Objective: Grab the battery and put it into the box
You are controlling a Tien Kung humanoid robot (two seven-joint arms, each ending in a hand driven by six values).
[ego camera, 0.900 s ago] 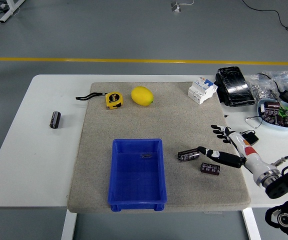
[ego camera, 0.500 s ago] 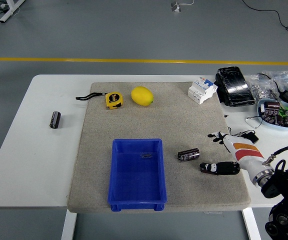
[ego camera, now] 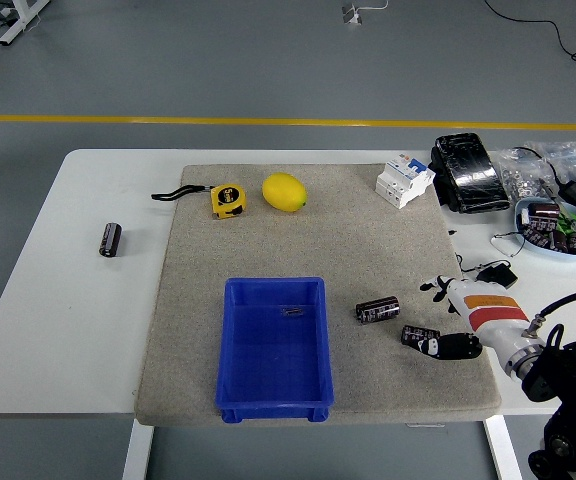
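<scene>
Blue and empty, the box (ego camera: 274, 346) sits at the near middle of the beige mat (ego camera: 318, 230), and neither of the two dark batteries to its right has gone into it yet. Over the last second the right hand (ego camera: 455, 325) has drawn back from the battery (ego camera: 378, 309) nearer the box, which its fingers reached toward a moment ago, and has turned so that its white and orange back faces up; that battery lies where it was, apart from the hand. The hand's dark fingers now come down on the second battery (ego camera: 420, 339), the one just beside the mat's near right area, with the thumb still above its right end. They have not yet closed round it; the battery is flat on the mat, so no lift has begun. By my judgement the grasp is only being set up, and the carry to the box remains entirely to do. The forearm comes in low from the lower right corner, wrist angled toward the box. A third battery (ego camera: 111, 239) lies far off on the bare white table (ego camera: 48, 330) at the left.
</scene>
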